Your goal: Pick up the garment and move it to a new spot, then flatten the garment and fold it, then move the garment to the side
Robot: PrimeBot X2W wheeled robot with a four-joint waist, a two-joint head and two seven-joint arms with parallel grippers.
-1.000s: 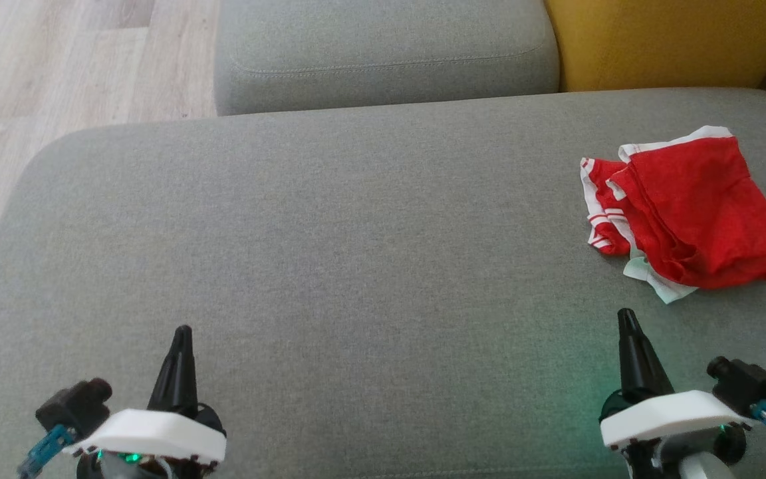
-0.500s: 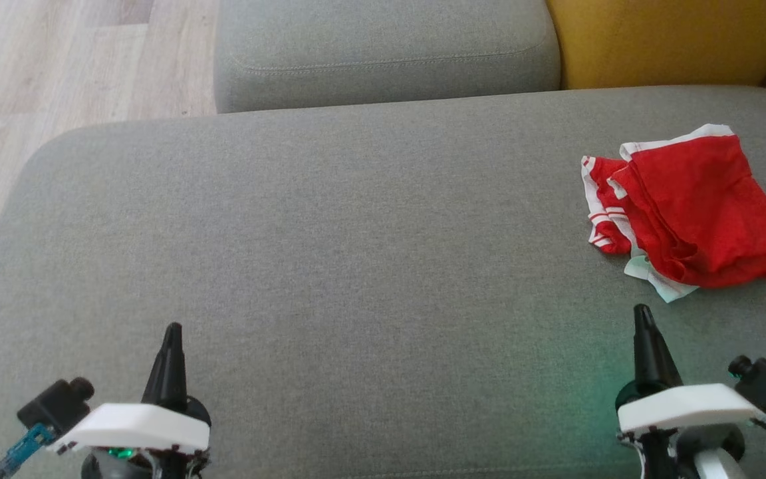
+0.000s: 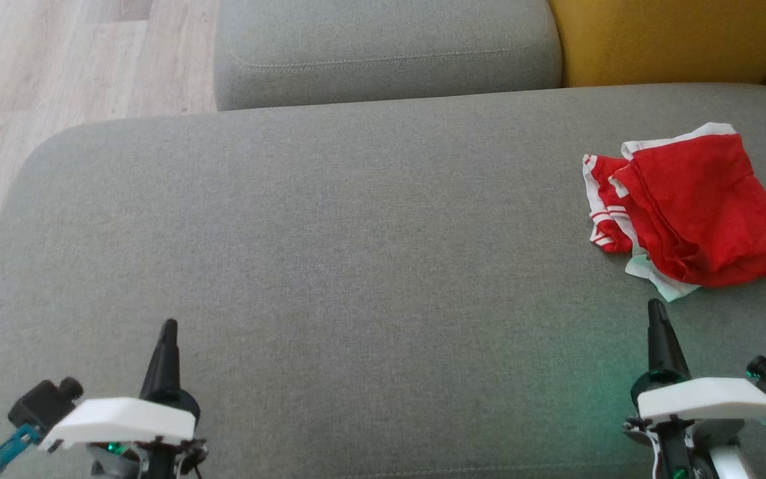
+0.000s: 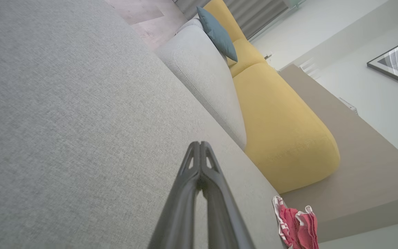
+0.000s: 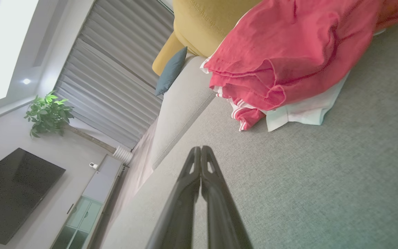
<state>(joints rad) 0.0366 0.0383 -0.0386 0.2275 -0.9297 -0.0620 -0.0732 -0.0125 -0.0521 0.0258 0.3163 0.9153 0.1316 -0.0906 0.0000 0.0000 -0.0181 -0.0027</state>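
The garment [image 3: 695, 209] is a red piece with white trim, lying folded at the right side of the grey sofa seat [image 3: 356, 253]. The right wrist view shows the garment [image 5: 288, 58] close ahead, lying in folds; the left wrist view has the garment [image 4: 295, 221] small and far off. My right gripper [image 3: 655, 309] is shut and empty, just short of the cloth's near edge. At the lower left, my left gripper [image 3: 169, 327] is shut and empty too, far from the cloth. In each wrist view the gripper [image 4: 200, 144] [image 5: 200, 149] has its fingertips pressed together.
A grey cushion [image 3: 383, 46] and a yellow cushion [image 3: 669, 36] stand behind the seat. Wooden floor [image 3: 57, 66] lies beyond the seat's left edge. A blue pillow [image 4: 218, 33], a TV [image 5: 12, 193] and a plant [image 5: 47, 112] are farther off.
My right gripper has moved right and forward, nearer the garment's near edge. The left gripper has drifted slightly left and forward. The garment has not moved.
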